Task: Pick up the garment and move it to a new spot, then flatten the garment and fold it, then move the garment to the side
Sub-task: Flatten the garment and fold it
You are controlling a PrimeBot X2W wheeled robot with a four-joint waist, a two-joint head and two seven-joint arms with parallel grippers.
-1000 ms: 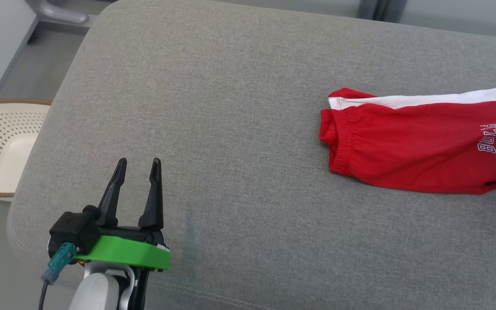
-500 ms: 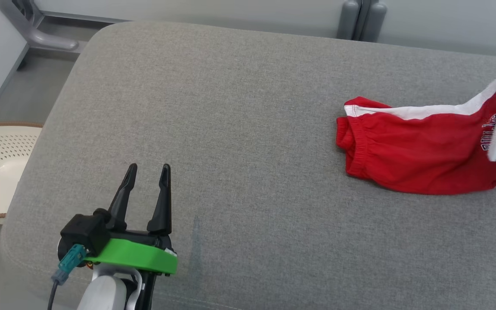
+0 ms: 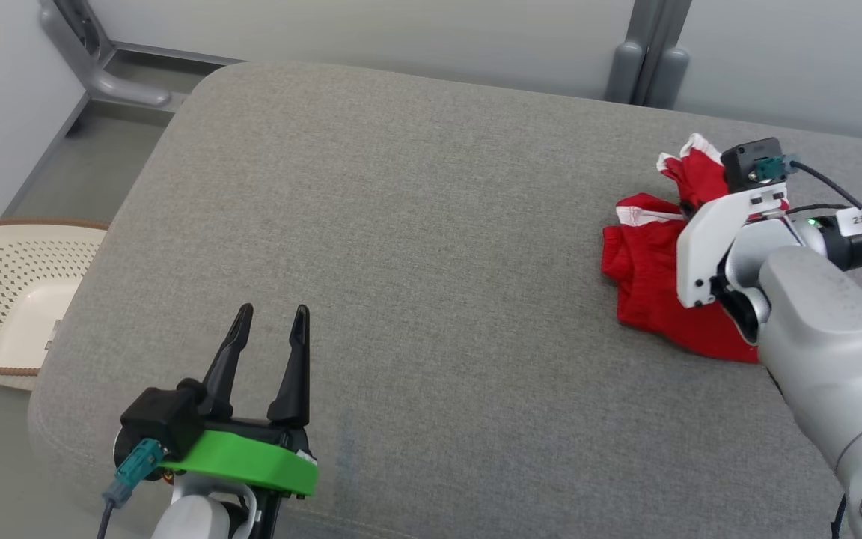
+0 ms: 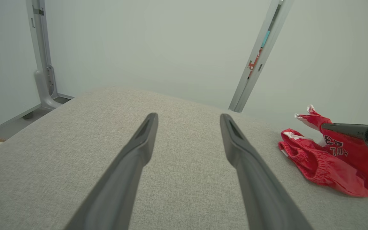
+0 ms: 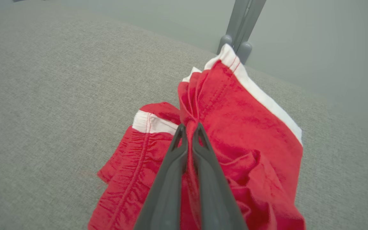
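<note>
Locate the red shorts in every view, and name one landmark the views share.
Head view: shorts at the right, on the cushion.
Left wrist view: shorts at the lower right.
Right wrist view: shorts at the centre, pinched in the right gripper.
Shared landmark: the grey post behind the cushion, just beyond the shorts.

Wide-spread left tool [image 4: 187, 115] above grey cushion [image 4: 59, 134]

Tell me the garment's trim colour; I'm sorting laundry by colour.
White trim on the red garment, clearest in the right wrist view.
</note>
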